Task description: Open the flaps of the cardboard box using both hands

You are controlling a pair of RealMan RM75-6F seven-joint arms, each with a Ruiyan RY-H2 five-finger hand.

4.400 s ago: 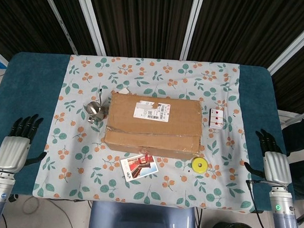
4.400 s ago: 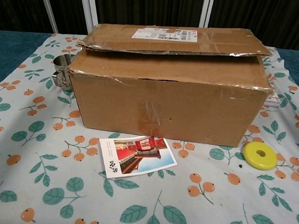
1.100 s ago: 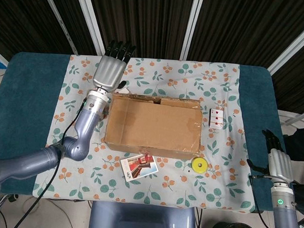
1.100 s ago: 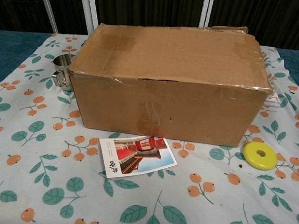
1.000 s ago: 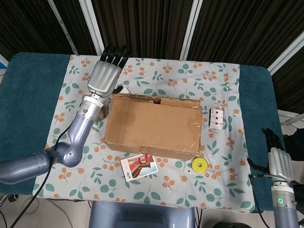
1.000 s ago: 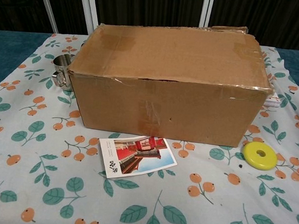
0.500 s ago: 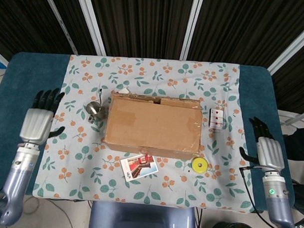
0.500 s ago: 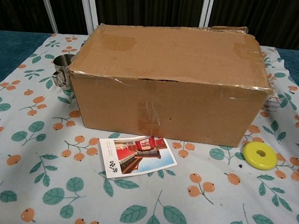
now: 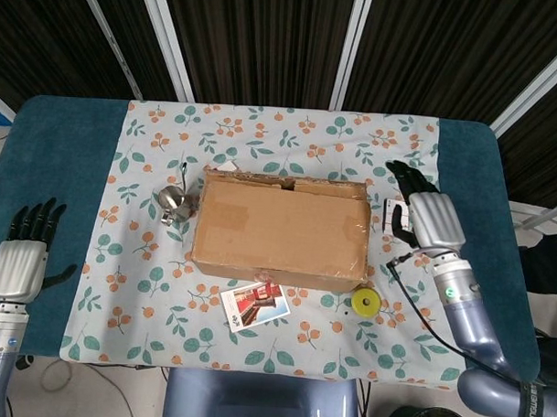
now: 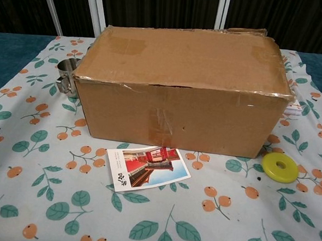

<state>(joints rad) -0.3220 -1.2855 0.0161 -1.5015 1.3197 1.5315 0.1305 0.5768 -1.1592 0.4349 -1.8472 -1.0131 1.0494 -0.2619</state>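
The cardboard box [image 9: 280,229] sits mid-table with its near flap lying flat over the top; in the chest view the box [image 10: 179,89] fills the centre and the far flap does not show. My left hand [image 9: 20,259] hovers over the blue table edge at far left, fingers spread, holding nothing. Just right of the box, my right hand [image 9: 425,216] is raised over the playing cards, fingers apart and empty, clear of the box. Neither hand shows in the chest view.
A steel cup [image 9: 173,201] stands against the box's left side. A postcard [image 9: 253,305] and a yellow ring [image 9: 365,302] lie in front of the box. Playing cards [image 9: 394,215] lie to the right, partly under my right hand.
My right hand has swung in from the table's right edge to beside the box. My left hand has drawn back toward the near left edge. The box looks unchanged over the last second.
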